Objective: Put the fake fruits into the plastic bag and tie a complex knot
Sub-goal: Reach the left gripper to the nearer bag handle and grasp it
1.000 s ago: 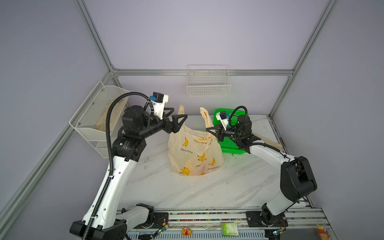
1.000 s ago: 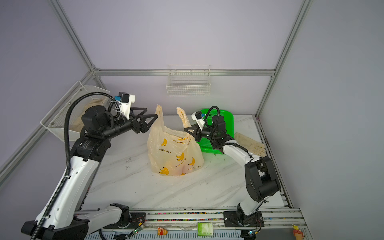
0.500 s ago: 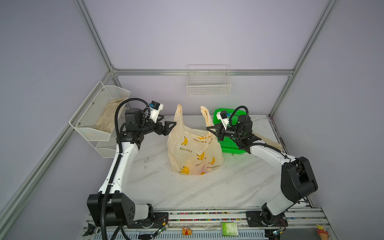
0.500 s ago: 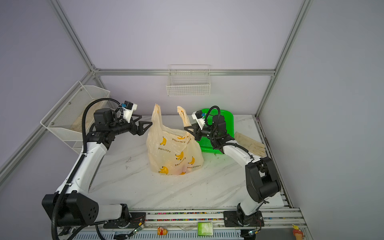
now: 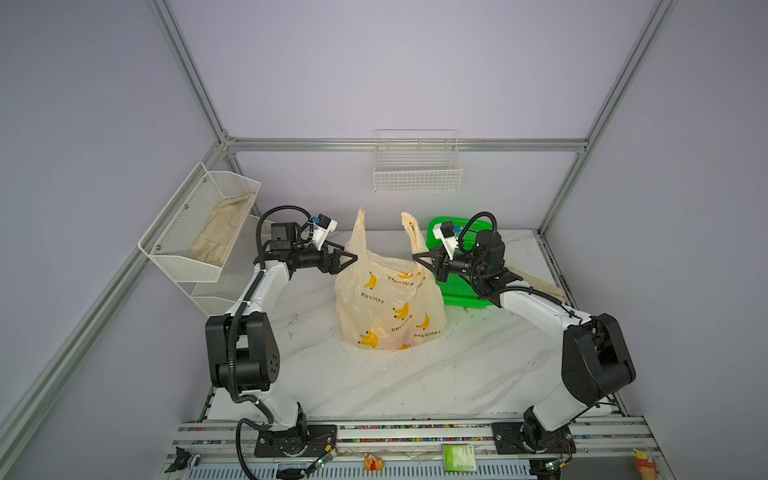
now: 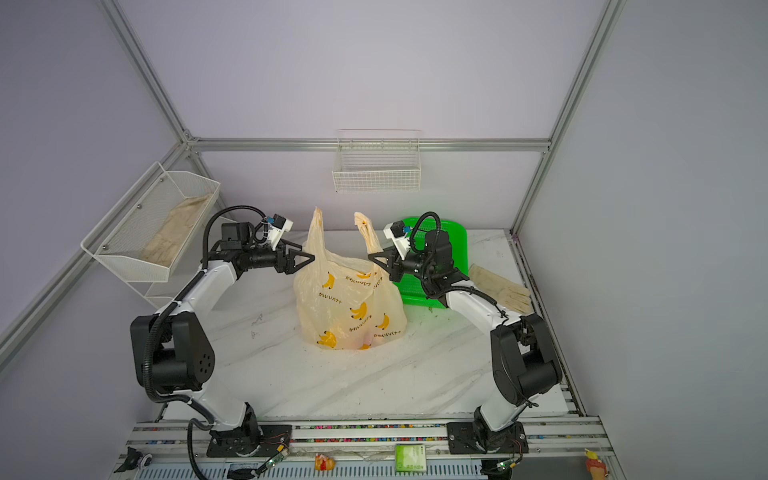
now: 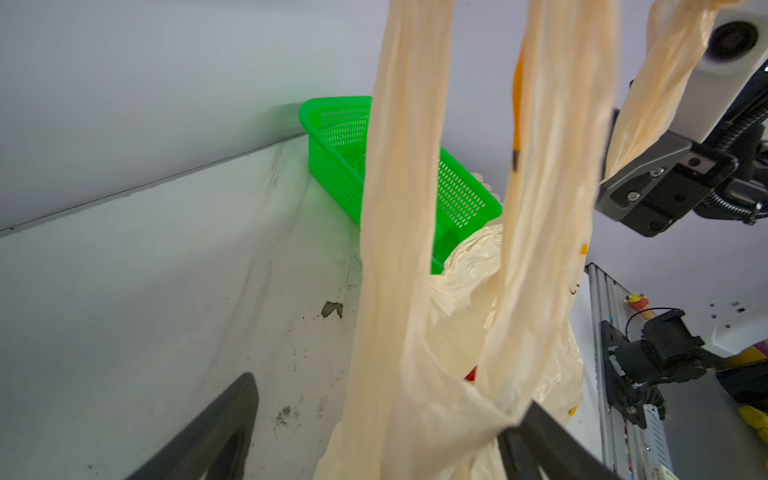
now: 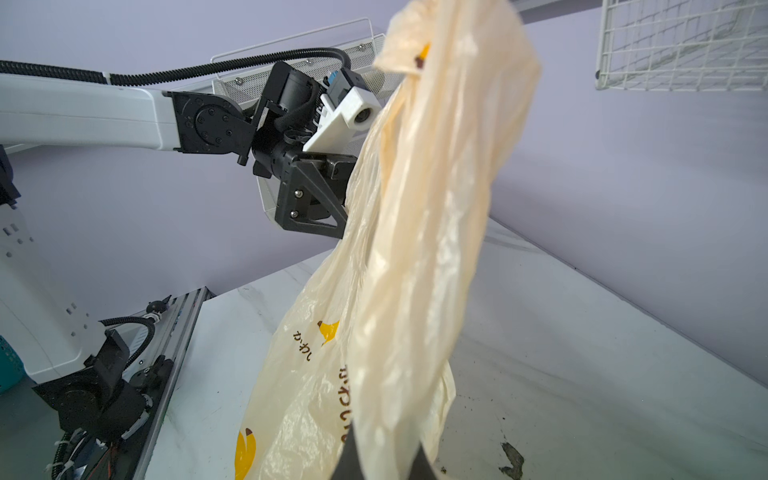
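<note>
The left arm (image 5: 266, 286) and the right arm (image 5: 536, 307) stand with elbows bent and forearms reaching in toward each other, wrists level. The left gripper (image 5: 351, 258) has its fingers (image 7: 216, 428) spread wide. The right gripper (image 5: 417, 258) is pinched tight on a handle of the bag (image 5: 386, 303).

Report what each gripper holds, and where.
Right gripper pinches the plastic bag by the base of one handle loop. Left gripper is open around the other loop, holding nothing.

One bag (image 5: 390, 307), two pincers (image 5: 354, 258) (image 5: 416, 257), one green basket (image 5: 457, 293)
</note>
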Robot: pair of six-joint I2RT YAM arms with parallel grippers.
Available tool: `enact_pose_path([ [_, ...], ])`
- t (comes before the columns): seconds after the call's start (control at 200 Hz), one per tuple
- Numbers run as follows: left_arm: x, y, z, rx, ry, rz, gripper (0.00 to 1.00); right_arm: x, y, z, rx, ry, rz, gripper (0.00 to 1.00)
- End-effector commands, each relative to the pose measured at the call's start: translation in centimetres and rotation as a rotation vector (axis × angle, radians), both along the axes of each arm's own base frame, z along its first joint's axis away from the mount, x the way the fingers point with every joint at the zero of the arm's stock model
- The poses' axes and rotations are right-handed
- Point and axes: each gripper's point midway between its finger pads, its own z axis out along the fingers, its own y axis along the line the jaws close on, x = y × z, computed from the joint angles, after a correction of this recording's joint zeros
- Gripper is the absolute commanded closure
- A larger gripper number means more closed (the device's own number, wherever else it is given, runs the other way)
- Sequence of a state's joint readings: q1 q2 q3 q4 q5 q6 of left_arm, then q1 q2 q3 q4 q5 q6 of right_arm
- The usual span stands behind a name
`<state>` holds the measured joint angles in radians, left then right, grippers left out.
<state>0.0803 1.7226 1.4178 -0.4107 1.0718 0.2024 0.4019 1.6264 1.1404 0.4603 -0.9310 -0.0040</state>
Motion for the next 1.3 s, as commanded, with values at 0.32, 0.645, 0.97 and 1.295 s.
enact_pose_path([
  [0.32,2.3,-2.5,6.5,-0.107,-0.187,-0.14,0.31,-0.3,-0.1,1.9,0.029,-0.05,0.0,1.0],
  [0.645,2.3,-4.0,5.8,-0.127,-0.168,-0.169,0.56,-0.1,-0.1,1.9,0.028,-0.052,-0.008,1.0],
  [0.97,0.2,-4.8,7.1,-0.12,-0.204,-0.184,0.87,0.4,-0.2,1.6,0.018,-0.041,-0.033,1.0],
  [1.295,-4.4,-6.2,8.5,-0.05,-0.294,-0.226,1.0,0.6,-0.1,0.7,-0.016,-0.01,-0.029,1.0],
])
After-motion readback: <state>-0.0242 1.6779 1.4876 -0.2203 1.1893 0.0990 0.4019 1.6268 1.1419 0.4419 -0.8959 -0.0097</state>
